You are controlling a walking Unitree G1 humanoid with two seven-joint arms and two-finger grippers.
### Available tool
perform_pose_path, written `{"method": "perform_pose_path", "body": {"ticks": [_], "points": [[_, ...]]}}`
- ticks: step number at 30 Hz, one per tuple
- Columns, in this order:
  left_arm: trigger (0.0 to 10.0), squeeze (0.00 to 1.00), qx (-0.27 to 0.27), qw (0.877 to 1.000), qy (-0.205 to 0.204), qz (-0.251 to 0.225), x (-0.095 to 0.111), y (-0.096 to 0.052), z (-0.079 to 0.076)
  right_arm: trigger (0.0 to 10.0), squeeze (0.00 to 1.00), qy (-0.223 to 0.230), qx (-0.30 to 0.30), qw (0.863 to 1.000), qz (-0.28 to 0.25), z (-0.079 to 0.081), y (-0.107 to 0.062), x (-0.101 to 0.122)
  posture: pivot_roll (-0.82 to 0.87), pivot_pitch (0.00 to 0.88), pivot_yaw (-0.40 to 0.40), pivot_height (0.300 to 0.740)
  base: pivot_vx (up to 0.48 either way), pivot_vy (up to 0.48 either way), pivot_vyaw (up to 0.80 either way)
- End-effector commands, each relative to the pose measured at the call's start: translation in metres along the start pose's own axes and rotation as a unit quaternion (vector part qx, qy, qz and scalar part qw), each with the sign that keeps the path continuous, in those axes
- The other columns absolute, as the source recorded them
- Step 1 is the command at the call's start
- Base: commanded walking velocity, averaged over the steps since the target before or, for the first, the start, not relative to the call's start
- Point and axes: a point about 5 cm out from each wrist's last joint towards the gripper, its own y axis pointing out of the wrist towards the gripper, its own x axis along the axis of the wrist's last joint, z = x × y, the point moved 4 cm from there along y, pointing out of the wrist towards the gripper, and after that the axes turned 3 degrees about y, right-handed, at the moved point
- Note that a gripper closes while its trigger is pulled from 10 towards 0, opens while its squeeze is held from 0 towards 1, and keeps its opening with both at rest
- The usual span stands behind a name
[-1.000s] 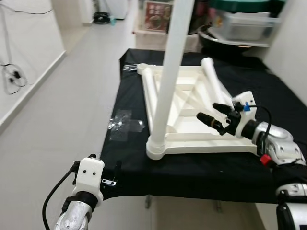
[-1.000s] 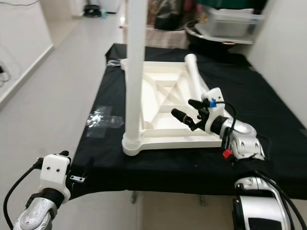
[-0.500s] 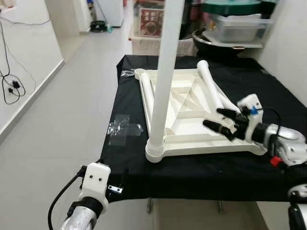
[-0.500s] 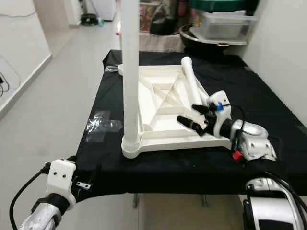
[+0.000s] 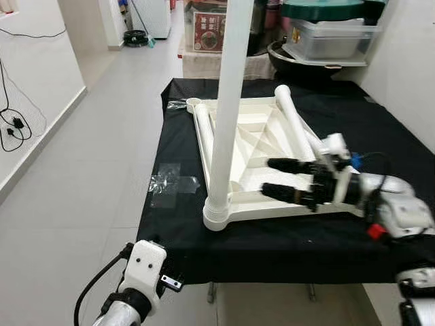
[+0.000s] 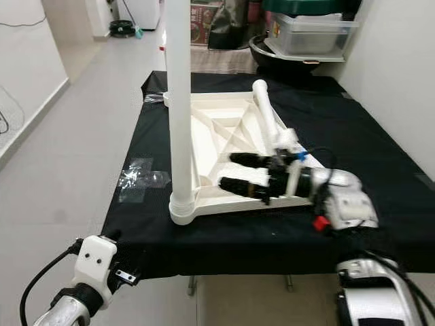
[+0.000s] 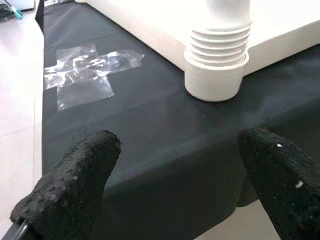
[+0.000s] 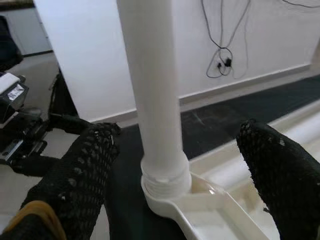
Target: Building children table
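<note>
Now right gripper point(image 5: 280, 178) gapes (empty) toward upright leg point(image 5: 226, 102); left gripper point(image 7: 175, 185) open.

Silver arms, black-fingered right pincer point(image 5: 280, 178), white wrist housings

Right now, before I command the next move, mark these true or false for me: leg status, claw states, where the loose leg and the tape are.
1. One white leg stands upright, screwed into a corner of the upturned tabletop. True.
2. The right claw is shut on that leg. False: it is open, short of the leg.
3. A loose leg lies across the tabletop. True.
4. The left claw rests on the tabletop. False: it hangs open off the black cloth's edge.
5. Clear tape lies on the cloth. True.
</note>
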Motion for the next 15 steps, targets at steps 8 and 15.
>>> {"method": "perform_pose_path", "body": {"ticks": [8, 15], "points": [[10.0, 0.00, -0.010, 1.000, 0.015, -0.002, 0.003, -0.004, -0.003, 10.0, 0.00, 0.001, 0.041, 0.999, 0.001, 0.012, 0.029, 0.004, 0.12, 0.075, -0.080, 0.740, 0.000, 0.000, 0.00], [10.0, 0.00, -0.017, 1.000, 0.021, -0.005, 0.005, -0.003, -0.005, 10.0, 0.00, -0.008, 0.045, 0.999, -0.005, 0.015, 0.045, 0.008, 0.12, 0.085, -0.081, 0.740, 0.000, 0.000, 0.00]]}}
